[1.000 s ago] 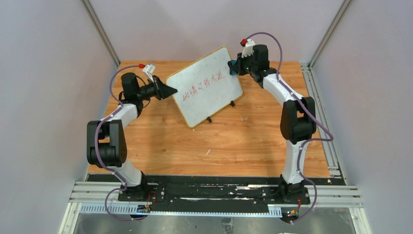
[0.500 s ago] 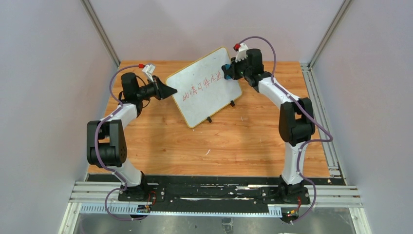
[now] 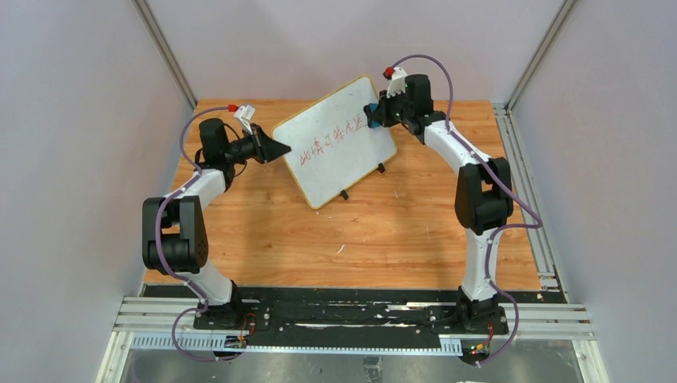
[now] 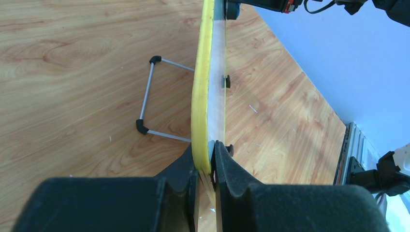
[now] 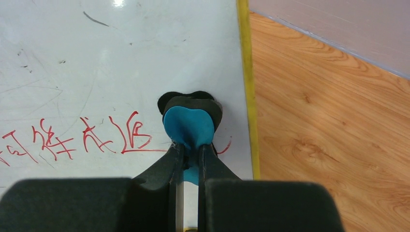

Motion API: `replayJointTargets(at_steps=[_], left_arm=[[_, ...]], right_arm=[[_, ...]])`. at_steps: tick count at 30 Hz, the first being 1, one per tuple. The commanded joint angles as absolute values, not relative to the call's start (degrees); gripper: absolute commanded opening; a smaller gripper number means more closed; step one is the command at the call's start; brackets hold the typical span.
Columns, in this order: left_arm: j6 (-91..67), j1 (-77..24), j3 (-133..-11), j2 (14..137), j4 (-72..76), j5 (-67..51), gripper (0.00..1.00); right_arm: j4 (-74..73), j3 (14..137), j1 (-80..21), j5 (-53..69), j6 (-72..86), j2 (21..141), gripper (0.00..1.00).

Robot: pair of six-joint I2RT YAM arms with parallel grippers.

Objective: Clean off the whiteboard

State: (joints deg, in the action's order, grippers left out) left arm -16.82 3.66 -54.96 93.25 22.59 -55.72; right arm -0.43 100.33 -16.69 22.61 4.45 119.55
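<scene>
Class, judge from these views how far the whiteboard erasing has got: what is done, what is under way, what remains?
Done: the left tool grips the whiteboard by its edge, and the right tool holds the blue eraser. In hand: the eraser appears pressed to the board at the right end of the red writing. Left: nearly all the writing is unwiped.

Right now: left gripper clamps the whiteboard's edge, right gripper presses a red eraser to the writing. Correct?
No: the eraser is blue, not red; the right wrist view shows it. Otherwise yes: the left gripper clamps the whiteboard by its edge, and the right gripper presses the eraser to the writing.
</scene>
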Motion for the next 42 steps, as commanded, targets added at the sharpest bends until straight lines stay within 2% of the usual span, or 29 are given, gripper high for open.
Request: replayJointTargets(at_steps=[1, 18, 27, 42], left_arm=[[-9.49, 3.76, -54.58, 94.58, 18.02, -53.70, 0.00], [-8.88, 3.76, -55.02, 94.90, 16.87, -53.70, 0.00], [-8.96, 3.77, -55.11, 94.81, 16.82, -53.79, 0.00], [-8.80, 3.78, -55.00, 94.60, 16.54, -54.23, 0.00]], right_arm=[[-1.55, 102.91, -14.27, 20.75, 3.18, 121.53, 0.01], [-0.22, 99.98, -13.66, 21.16, 3.24, 119.78, 0.01], [1.59, 97.08, -18.52, 21.69, 4.12, 116.46, 0.01], [-3.60, 105.55, -18.45, 18.27, 0.80, 119.41, 0.01]])
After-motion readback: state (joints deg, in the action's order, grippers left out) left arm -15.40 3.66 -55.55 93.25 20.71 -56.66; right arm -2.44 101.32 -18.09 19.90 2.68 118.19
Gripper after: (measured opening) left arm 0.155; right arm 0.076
